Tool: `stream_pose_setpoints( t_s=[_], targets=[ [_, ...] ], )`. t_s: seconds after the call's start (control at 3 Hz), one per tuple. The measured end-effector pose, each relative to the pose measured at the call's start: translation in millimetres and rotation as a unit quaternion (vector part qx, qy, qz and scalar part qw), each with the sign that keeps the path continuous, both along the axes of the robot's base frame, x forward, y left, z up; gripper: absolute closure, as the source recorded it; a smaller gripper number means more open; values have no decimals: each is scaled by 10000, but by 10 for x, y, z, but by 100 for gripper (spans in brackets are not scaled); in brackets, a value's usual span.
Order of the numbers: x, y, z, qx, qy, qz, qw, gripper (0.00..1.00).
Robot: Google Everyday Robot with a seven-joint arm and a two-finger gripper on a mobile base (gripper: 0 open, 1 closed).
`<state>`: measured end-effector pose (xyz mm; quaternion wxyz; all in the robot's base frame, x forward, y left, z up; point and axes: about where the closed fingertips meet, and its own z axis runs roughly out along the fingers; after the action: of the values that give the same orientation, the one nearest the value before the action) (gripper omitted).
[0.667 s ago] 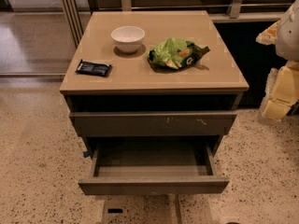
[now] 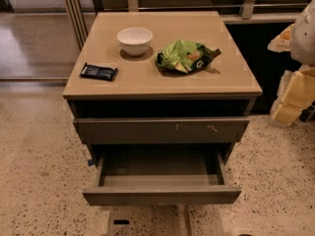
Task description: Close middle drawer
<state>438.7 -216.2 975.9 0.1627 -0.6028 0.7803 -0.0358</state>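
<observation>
The middle drawer [image 2: 162, 194] is seen to be of grey-brown wood, its plain front matt. The cabinet top [image 2: 147, 81] is finished smooth with a faint sheen. A glossy white bowl [image 2: 135, 41] and a crinkled, shiny green bag [image 2: 186, 56] are noted. The gripper [image 2: 294, 95], at the right edge beside the cabinet, may be of pale matt plastic. The floor [image 2: 39, 181] is speckled and polished.

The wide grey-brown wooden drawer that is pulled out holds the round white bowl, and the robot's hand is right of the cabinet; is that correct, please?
Not quite: the camera view shows the wide grey-brown wooden drawer pulled out but empty; the round white bowl stands on the cabinet top. The robot's pale hand is indeed right of the cabinet.
</observation>
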Motion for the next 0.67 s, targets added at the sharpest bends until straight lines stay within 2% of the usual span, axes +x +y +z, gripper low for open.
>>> stream_pose_setpoints(
  t_s=[0.33,0.67],
  targets=[
    [23,-9,-278,117,-30,32,9999,37],
    [14,12,-1026,442,104,80,9989,61]
  ],
)
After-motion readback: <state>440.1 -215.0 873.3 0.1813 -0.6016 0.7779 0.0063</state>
